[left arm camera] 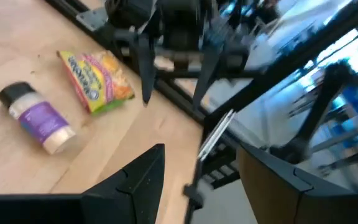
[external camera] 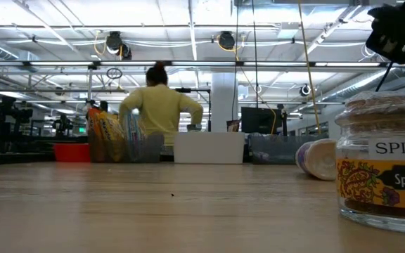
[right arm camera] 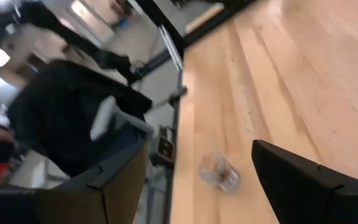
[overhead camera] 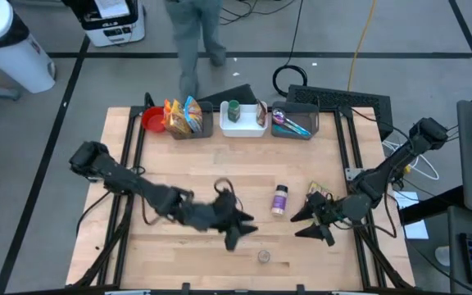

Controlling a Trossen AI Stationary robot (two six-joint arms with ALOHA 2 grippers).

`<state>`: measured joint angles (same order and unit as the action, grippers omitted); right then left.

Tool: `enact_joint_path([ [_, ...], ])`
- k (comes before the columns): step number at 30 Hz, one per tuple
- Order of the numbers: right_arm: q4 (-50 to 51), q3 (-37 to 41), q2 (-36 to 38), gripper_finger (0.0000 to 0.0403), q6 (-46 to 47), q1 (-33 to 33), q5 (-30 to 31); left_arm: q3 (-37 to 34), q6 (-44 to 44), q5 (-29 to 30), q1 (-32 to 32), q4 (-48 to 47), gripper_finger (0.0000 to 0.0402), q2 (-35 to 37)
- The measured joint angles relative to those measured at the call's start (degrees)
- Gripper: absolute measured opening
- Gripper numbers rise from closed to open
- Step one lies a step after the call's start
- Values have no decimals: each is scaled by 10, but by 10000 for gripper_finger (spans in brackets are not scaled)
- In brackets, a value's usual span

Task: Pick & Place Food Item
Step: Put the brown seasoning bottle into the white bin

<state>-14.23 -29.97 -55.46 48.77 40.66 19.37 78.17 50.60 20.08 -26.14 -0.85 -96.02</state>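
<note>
A small glass spice jar (overhead camera: 263,256) stands upright near the table's front edge; it also shows in the low view (external camera: 385,169) and in the right wrist view (right arm camera: 219,171). A purple-labelled bottle (overhead camera: 279,199) lies on its side at the table's middle, with a yellow food packet (overhead camera: 319,192) flat to its right; both show in the left wrist view, bottle (left arm camera: 39,118) and packet (left arm camera: 95,71). My left gripper (overhead camera: 240,225) is open and empty, left of the bottle (left arm camera: 201,162). My right gripper (overhead camera: 306,223) is open and empty, just near of the packet (right arm camera: 201,149).
Along the far edge stand a red bowl (overhead camera: 152,120), a dark bin with snack bags (overhead camera: 184,117), a white bin (overhead camera: 244,129) and a dark bin with utensils (overhead camera: 292,123). A person (overhead camera: 195,33) stands beyond the table. Bare wood lies at the near left.
</note>
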Motion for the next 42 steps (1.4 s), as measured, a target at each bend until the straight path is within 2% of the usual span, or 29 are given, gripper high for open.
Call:
enact_joint_path([
  [5, -79, 16, 0, 279, -29, 1, 25, 68, -22, 4, -30, -21, 209, -85],
  [10, -78, 16, 0, 279, -49, 1, 64, 124, -74, -28, -40, -41, 209, -159],
  [14, -78, 16, -3, 279, -44, -1, 77, 142, -122, -42, -43, -39, 209, -203],
  [17, -78, 16, -3, 279, -30, -1, 77, 142, -134, -47, -44, -82, 209, -221],
  [20, -78, 16, -4, 279, -14, -1, 78, 140, -118, -47, -48, -162, 209, -223],
  [24, -80, 16, -6, 279, -6, 1, 98, 141, -65, -1, -55, -205, 209, -221],
  [29, -89, 16, -23, 279, 22, 25, 172, 141, 18, 71, -88, -186, 209, -221],
  [33, -148, 16, -50, 279, 28, 60, 256, 141, 84, 166, -126, -155, 209, -221],
  [36, -229, 16, -84, 279, -10, 85, 301, 141, 65, 211, -155, -116, 209, -220],
  [39, -286, 13, -133, 279, -27, 97, 302, 141, 50, 226, -176, -135, 209, -225],
  [42, -291, -17, -192, 279, -11, 97, 300, 140, 66, 238, -187, -151, 209, -225],
])
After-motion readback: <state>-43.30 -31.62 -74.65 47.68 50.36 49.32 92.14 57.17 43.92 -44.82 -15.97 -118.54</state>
